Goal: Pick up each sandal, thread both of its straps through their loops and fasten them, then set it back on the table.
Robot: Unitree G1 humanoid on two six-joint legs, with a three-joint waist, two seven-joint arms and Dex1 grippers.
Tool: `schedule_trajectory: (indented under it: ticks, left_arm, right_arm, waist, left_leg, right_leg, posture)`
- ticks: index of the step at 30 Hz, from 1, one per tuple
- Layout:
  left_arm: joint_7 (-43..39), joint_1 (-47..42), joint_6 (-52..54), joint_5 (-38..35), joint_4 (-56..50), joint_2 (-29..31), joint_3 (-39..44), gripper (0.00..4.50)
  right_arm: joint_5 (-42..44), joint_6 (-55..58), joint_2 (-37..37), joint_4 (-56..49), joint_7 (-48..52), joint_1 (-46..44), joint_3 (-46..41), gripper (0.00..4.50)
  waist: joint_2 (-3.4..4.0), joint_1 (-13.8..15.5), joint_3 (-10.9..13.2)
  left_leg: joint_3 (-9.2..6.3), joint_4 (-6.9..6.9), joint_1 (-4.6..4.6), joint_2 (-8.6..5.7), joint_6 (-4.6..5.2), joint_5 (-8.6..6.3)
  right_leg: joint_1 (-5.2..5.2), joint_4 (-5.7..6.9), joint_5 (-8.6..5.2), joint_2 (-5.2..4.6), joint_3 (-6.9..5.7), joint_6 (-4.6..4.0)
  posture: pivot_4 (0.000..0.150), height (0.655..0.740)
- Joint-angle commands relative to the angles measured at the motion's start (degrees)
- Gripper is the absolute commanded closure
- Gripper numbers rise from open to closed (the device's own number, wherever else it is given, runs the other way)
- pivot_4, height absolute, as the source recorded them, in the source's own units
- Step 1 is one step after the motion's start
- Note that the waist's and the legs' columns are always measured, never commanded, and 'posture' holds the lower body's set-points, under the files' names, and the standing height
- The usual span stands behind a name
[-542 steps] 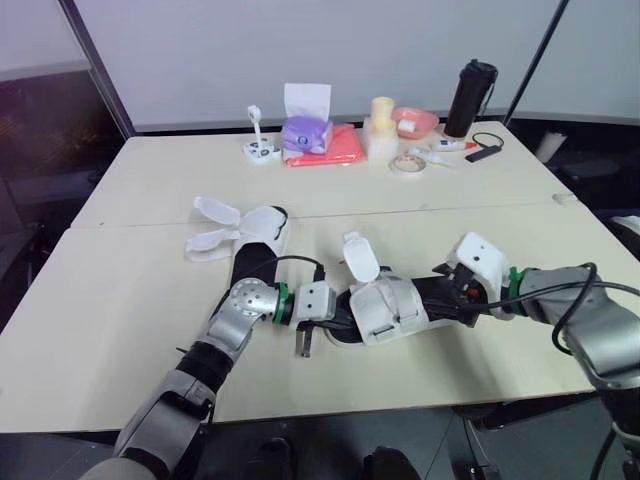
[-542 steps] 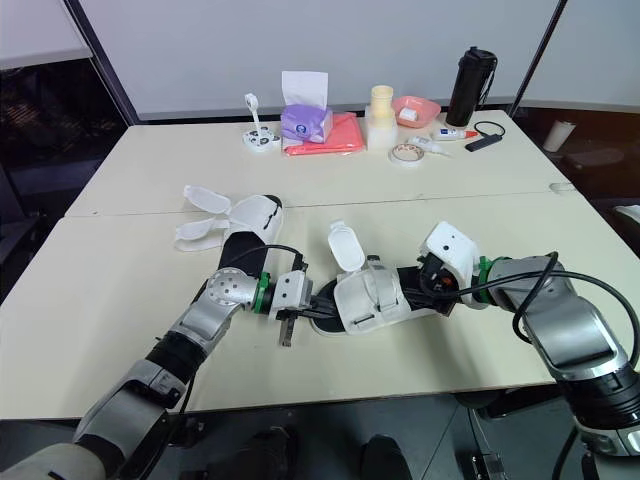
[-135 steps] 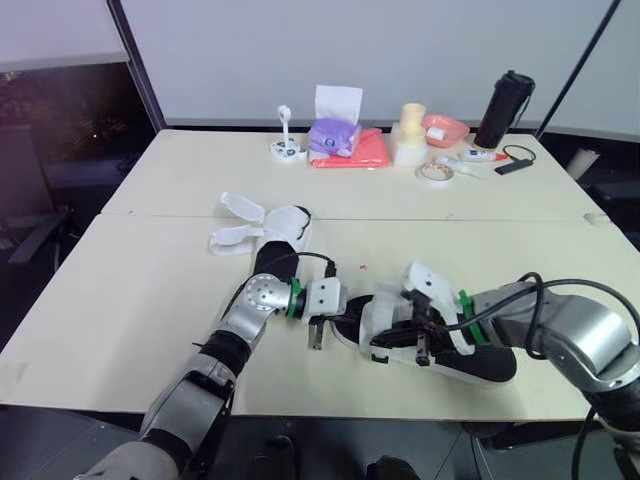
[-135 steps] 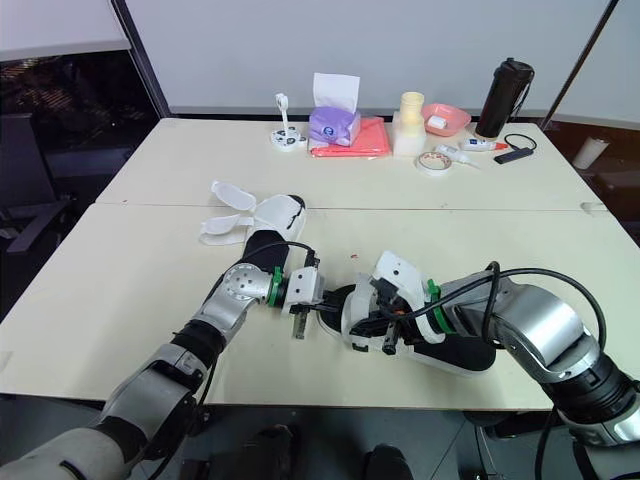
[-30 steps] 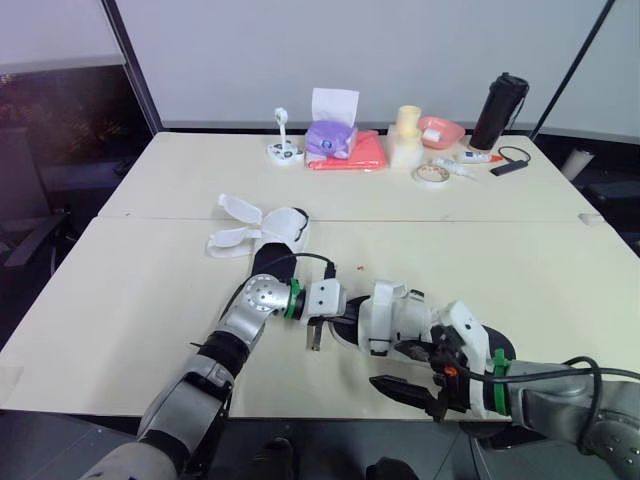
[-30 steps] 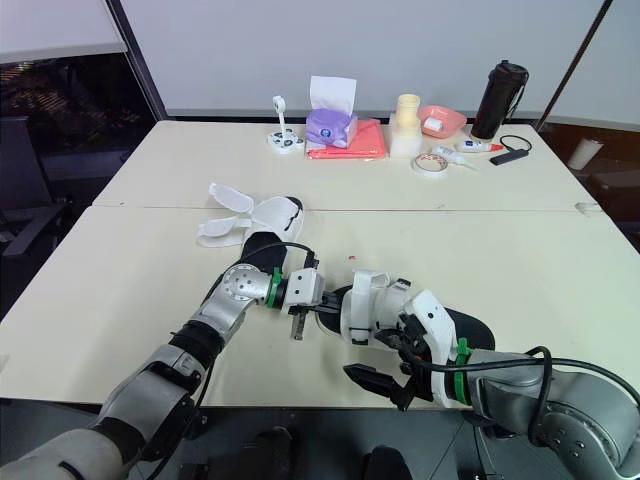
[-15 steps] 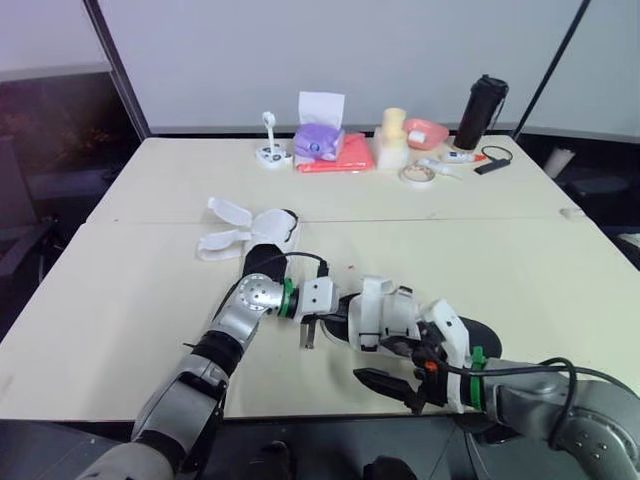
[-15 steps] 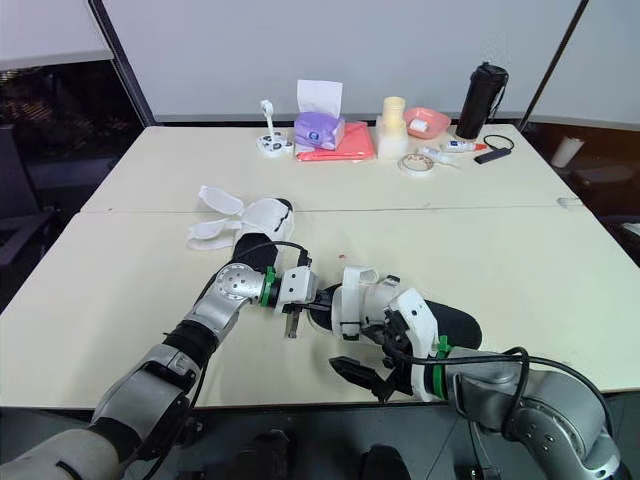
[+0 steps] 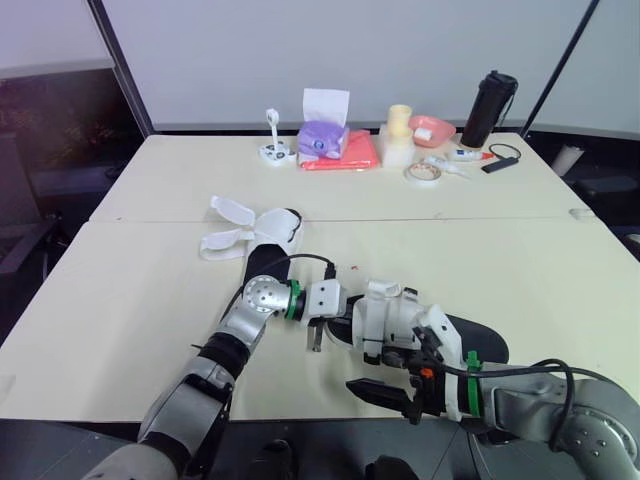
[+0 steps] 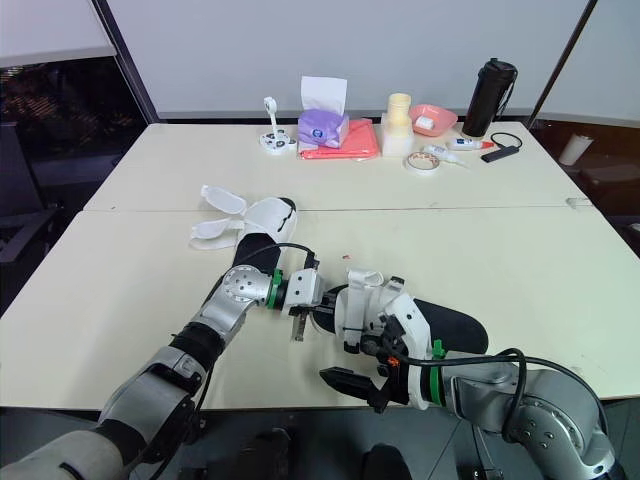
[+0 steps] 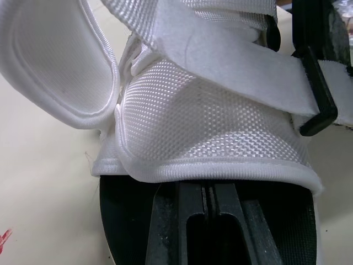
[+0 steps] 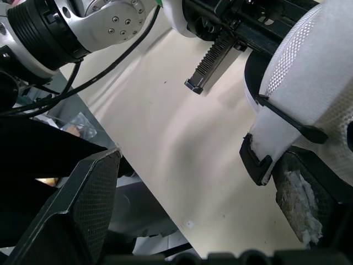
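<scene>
Lower centre on the pale bench point(image 9: 150, 290), the black-soled sandal with white mesh straps point(image 9: 395, 318) is clamped at its toe by the left pincer point(image 9: 335, 325). The right pincer point(image 12: 198, 165) gapes beside it. It looks light, with floppy straps and a stiffer sole, so pinch the strap ends.

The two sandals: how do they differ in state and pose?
The near sandal has its white straps folded over its sole; the far sandal has its straps spread open sideways. The near sandal lies crosswise before the robot; the far sandal points away from it. Both have black soles and white straps.
</scene>
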Motion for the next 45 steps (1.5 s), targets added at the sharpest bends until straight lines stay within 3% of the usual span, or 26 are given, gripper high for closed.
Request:
schedule_trajectory:
  ticks: [1,13,16,21,23,30,37,45]
  left_arm:
    - [-0.54,1.79,1.42,3.39,2.61,-0.08,-3.33,4.50]
    - [-0.43,1.89,1.26,3.44,2.56,0.02,-3.50,4.50]
    - [-0.37,2.08,1.34,3.44,2.30,0.06,-3.55,4.50]
    - [-0.38,2.28,1.38,3.46,2.02,0.09,-3.56,4.50]
    - [-0.33,2.33,1.37,3.48,1.95,-0.02,-3.60,4.50]
    - [-0.42,2.55,1.43,3.42,1.71,-0.21,-3.72,4.50]
    - [-1.09,3.06,1.80,3.29,0.79,0.24,-3.80,4.50]
    - [-1.64,4.00,2.97,2.91,-0.98,1.30,-4.17,4.50]
  right_arm:
    - [0.12,-0.70,0.50,0.03,0.37,-1.23,0.59,0.06]
    - [-5.01,-1.98,3.20,6.45,1.00,-3.47,2.78,0.06]
    - [-5.15,-2.01,3.48,6.58,1.19,-3.37,2.52,0.95]
    - [-5.93,-1.70,3.72,7.05,1.24,-3.18,2.24,3.64]
    - [-6.33,-1.78,3.53,7.16,1.57,-2.69,2.10,4.46]
    - [-4.58,0.10,0.56,5.57,4.41,-0.23,1.32,4.46]
    - [-4.67,-0.50,-10.48,-1.09,17.70,2.83,4.75,4.46]
    - [-11.48,-6.61,-17.41,-4.92,27.66,1.22,10.32,4.46]
  waist:
    - [0.00,-0.02,0.00]
    - [0.01,-0.12,0.00]
    - [0.01,-0.09,-0.01]
    - [0.01,-0.06,-0.01]
    - [0.01,-0.13,0.00]
    - [0.01,0.08,0.00]
    - [0.02,0.84,0.02]
    - [-0.05,1.27,0.07]
  left_leg:
    - [0.00,0.00,0.00,-0.02,0.00,0.00]
    - [-0.01,0.03,0.06,-0.02,0.00,0.00]
    - [-0.01,0.03,0.06,-0.01,0.00,0.00]
    - [-0.01,0.00,0.03,-0.03,0.00,0.00]
    - [-0.01,0.00,0.04,-0.05,0.00,0.00]
    - [-0.01,0.00,0.02,-0.04,0.00,0.00]
    - [0.06,-0.01,0.00,-0.05,0.01,-0.02]
    - [0.17,-0.03,-0.02,-0.03,0.01,-0.05]
  right_leg:
    - [0.00,0.01,0.00,0.02,0.00,0.00]
    - [0.05,0.03,-0.01,0.06,-0.01,0.00]
    - [0.04,0.03,-0.01,0.06,-0.01,0.00]
    - [0.02,0.03,-0.01,0.04,-0.01,0.00]
    - [0.02,0.03,-0.01,0.05,-0.01,0.00]
    - [0.03,0.02,-0.02,0.03,-0.01,0.02]
    - [0.03,0.01,-0.03,0.06,-0.03,0.04]
    - [0.04,-0.03,-0.05,0.06,-0.04,0.06]
  posture:
    - [0.150,0.7400]
    - [0.150,0.7400]
    - [0.150,0.7400]
    - [0.150,0.7400]
    - [0.150,0.7400]
    - [0.150,0.7400]
    - [0.150,0.7400]
    - [0.150,0.7400]
